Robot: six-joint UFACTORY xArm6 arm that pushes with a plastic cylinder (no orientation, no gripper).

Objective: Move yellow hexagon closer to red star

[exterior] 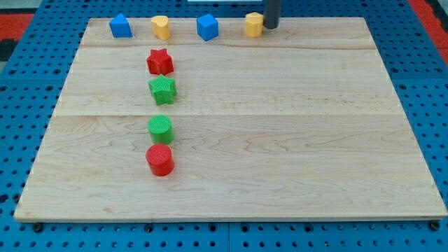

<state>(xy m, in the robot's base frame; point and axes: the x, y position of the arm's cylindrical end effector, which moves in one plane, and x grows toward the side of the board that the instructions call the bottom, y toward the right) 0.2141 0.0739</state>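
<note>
The yellow hexagon (253, 24) sits near the top edge of the wooden board, right of centre. My tip (270, 27) stands right against its right side. The red star (159, 61) lies to the left and a little lower, well apart from the hexagon. The rod comes down from the view's top edge.
Along the top edge also sit a blue block (120, 26), a yellow heart-like block (161, 27) and a blue cube (207, 27). Below the red star stand a green star (162, 89), a green cylinder (160, 128) and a red cylinder (159, 159). The wooden board (294, 140) lies on a blue pegboard.
</note>
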